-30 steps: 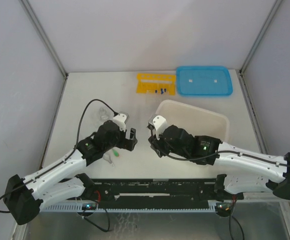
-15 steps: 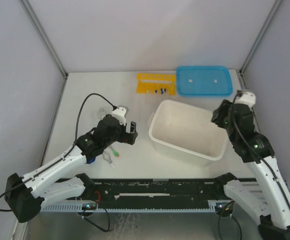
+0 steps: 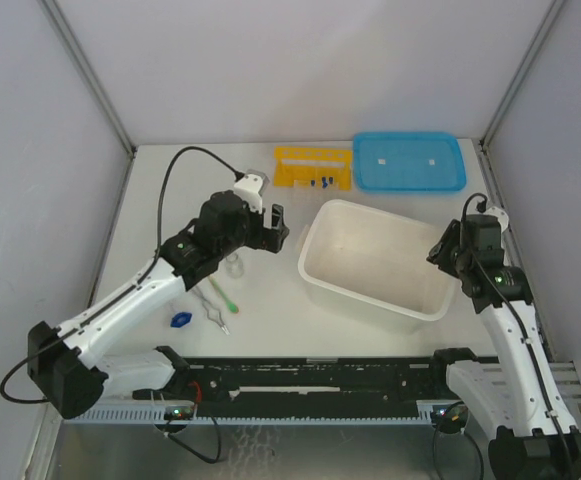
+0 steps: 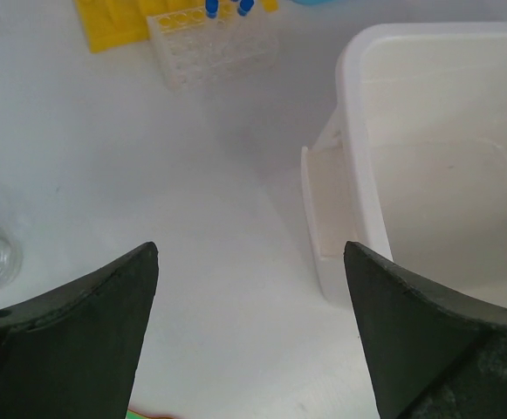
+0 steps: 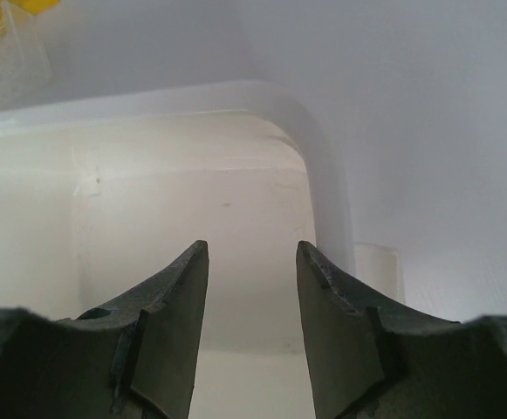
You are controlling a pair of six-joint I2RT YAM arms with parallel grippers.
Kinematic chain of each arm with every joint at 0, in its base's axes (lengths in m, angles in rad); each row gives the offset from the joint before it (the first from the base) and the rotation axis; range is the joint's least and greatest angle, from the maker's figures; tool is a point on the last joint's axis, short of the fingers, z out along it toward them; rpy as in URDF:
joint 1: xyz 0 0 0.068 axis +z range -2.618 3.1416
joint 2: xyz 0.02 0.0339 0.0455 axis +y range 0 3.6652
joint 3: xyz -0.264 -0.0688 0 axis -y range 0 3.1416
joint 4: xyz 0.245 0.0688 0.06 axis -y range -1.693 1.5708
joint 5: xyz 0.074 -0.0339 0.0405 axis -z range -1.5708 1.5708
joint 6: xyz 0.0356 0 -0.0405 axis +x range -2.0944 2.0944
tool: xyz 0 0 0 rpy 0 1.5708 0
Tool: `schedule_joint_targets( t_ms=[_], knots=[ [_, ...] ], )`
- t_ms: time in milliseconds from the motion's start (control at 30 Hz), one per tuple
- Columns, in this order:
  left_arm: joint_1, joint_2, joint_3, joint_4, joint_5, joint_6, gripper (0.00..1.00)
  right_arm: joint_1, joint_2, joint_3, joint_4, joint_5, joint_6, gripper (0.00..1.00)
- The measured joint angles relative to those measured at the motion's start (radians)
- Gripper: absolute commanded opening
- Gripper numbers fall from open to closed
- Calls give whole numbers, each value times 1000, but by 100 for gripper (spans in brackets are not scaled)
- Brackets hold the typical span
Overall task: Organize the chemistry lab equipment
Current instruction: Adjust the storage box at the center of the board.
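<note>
Here left gripper wide open, empty; yellow rack far ahead; right gripper half-open, empty.

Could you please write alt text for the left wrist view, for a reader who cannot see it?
The open left gripper hangs over a white table, nothing between its dark fingers. A white tub sits to the right, a yellow tube rack with blue-capped tubes at the top.

Taking the tub as landmark: the tube rack lies behind it to the left, the lid directly behind, tongs and stick well left.
</note>
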Motion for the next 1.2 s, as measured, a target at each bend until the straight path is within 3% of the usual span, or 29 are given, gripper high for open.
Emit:
schedule_joint_targets(
  t_ms=[433, 900, 933, 967, 1200],
  knots=[
    [3, 119, 40, 11, 108, 6, 90, 0, -168, -1, -19, 52, 11, 47],
    [3, 207, 119, 24, 212, 6, 89, 0, -100, -13, -72, 139, 17, 46],
    [3, 214, 121, 25, 217, 6, 99, 0, -93, -14, -71, 132, 16, 46],
    [3, 219, 121, 27, 221, 6, 100, 0, -83, -14, -67, 124, 14, 45],
    [3, 213, 121, 26, 227, 2, 100, 21, 43, -19, -31, 61, -11, 38]
  ],
)
